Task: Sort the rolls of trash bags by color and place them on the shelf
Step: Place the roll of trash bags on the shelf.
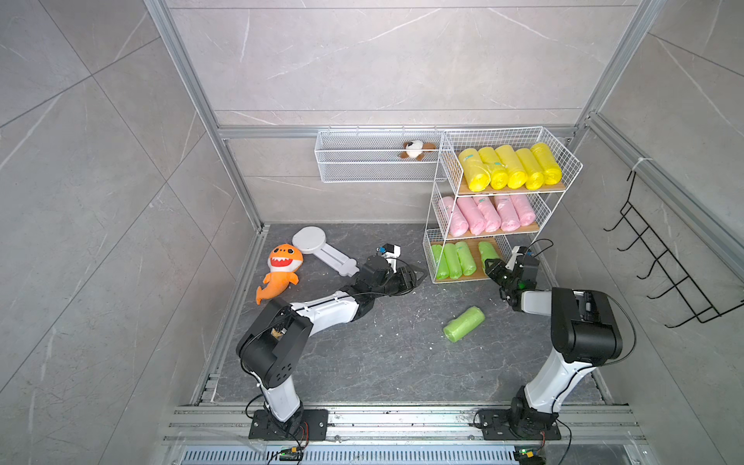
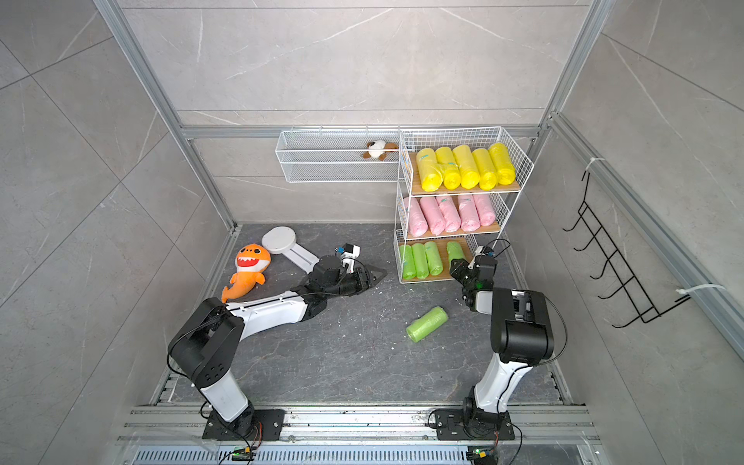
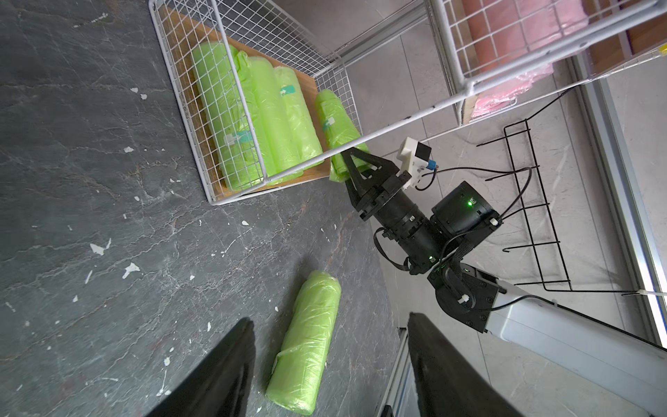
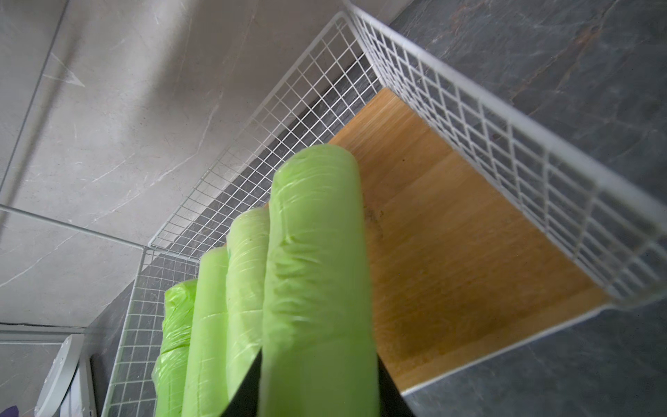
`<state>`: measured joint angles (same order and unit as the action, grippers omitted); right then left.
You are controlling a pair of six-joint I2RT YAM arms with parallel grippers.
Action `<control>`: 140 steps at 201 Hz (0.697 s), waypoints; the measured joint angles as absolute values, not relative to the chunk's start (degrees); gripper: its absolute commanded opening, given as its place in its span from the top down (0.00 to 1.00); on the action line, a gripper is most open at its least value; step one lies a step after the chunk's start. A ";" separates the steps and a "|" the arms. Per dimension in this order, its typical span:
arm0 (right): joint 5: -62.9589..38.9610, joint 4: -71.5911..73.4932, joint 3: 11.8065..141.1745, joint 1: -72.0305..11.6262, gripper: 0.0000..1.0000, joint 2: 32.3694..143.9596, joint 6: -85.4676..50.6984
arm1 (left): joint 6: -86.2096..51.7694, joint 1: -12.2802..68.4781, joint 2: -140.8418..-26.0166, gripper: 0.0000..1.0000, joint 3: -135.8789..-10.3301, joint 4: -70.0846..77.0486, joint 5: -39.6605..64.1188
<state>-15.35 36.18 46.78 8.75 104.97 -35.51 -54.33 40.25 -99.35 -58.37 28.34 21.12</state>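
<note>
The left arm lies low and stretched across the dark surface. Its left gripper [image 1: 416, 278] points toward the shelf, and in the left wrist view its jaws stand apart and empty.

Right of it, one loose green roll [image 1: 464, 324] lies on its side on the surface, near the shelf's foot. We judge it light, soft and slick in its plastic film. A pinch across the middle should dent it enough to stop it sliding or drooping.

The shelf [image 1: 430, 249] holds five yellow rolls [image 1: 509, 167] on top, five pink rolls [image 1: 489, 213] in the middle and three green rolls [image 1: 453, 261] side by side at the bottom.

Farthest right, the right arm bends forward from its base. The right gripper [image 1: 492, 265] is opening near one end of a fourth green roll [image 4: 317, 270], lengthwise inside the bottom tier. Whether it rests on the board we cannot tell.
</note>
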 measured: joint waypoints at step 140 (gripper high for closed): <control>-16.88 34.44 53.78 5.63 0.58 112.20 -36.45 | -54.35 40.25 -98.56 0.30 -56.64 28.36 21.10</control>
